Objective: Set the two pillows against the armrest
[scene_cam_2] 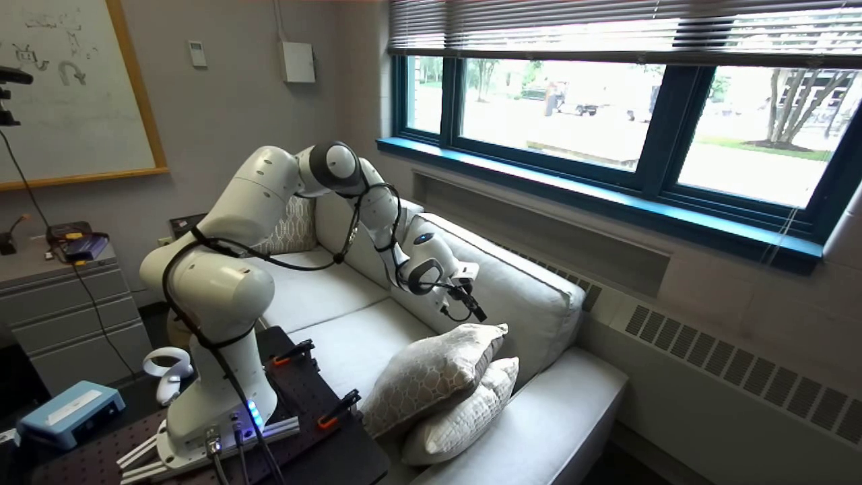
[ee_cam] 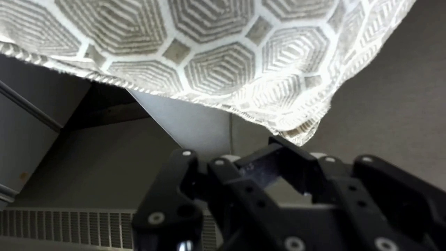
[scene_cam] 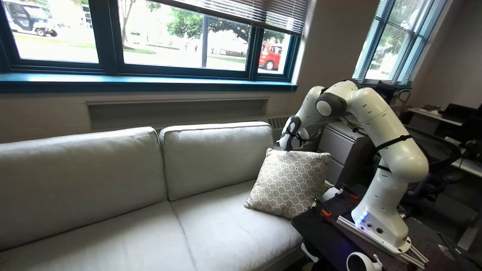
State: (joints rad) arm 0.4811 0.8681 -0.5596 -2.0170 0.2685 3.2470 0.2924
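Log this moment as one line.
gripper: shut, nothing seen held, near corner of lattice pillow | lattice pillow: tilted | cream-white pillow: between lattice pillow and armrest

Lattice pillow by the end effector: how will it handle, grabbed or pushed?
The lattice pillow probably gives when squeezed: its corner looks crumpled. Its textured cloth may resist slipping. Pushed, it could tip, since it slants over the white pillow.

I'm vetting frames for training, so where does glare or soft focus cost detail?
Wrist view: glare partly washes out the patterned pillow near its corner, and the gripper looks softer than the fabric; both exterior views: daylight bleaches much of the scene outside the window.
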